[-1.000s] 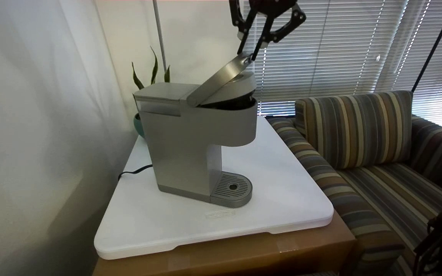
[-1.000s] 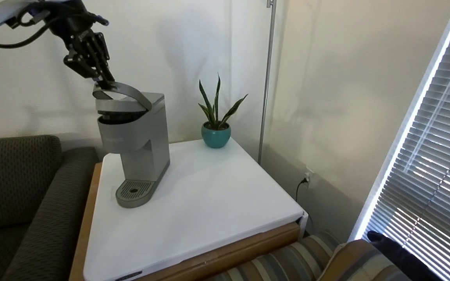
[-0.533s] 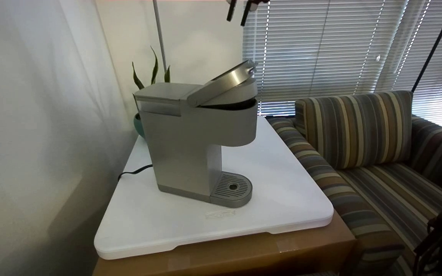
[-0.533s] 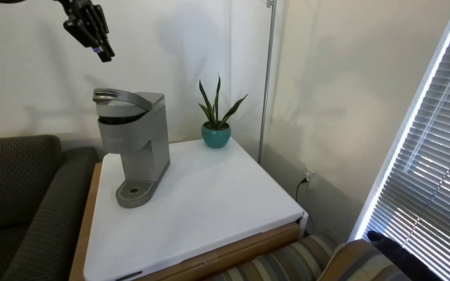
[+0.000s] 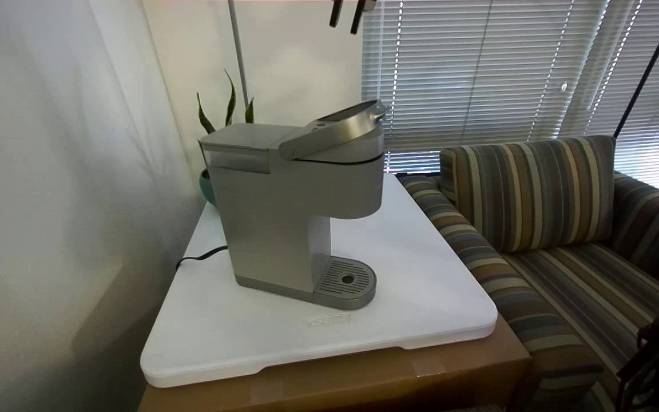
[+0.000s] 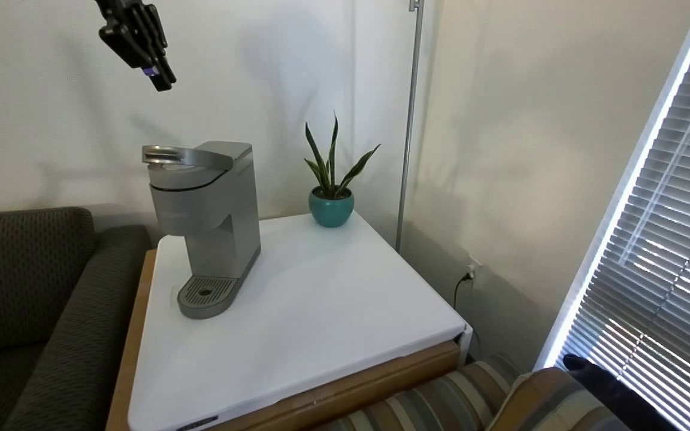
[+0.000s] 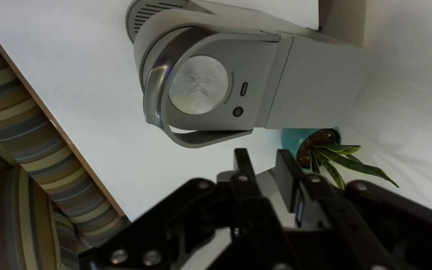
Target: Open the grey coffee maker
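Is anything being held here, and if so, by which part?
Nothing is held: the black jaws stand apart and empty, above the boxy matte grey coffee maker, not touching it.

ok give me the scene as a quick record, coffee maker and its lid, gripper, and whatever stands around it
coffee maker: upright on the white table
lid: down or nearly so, thin dark line along its front seam
handle: angled up toward the front
gripper: open, higher than the coffee maker and apart from it, holding nothing
cord: black, running out from behind the coffee maker
plant: in a teal pot on the table
armchair: striped, beside the table
task: looks not done, lid not raised
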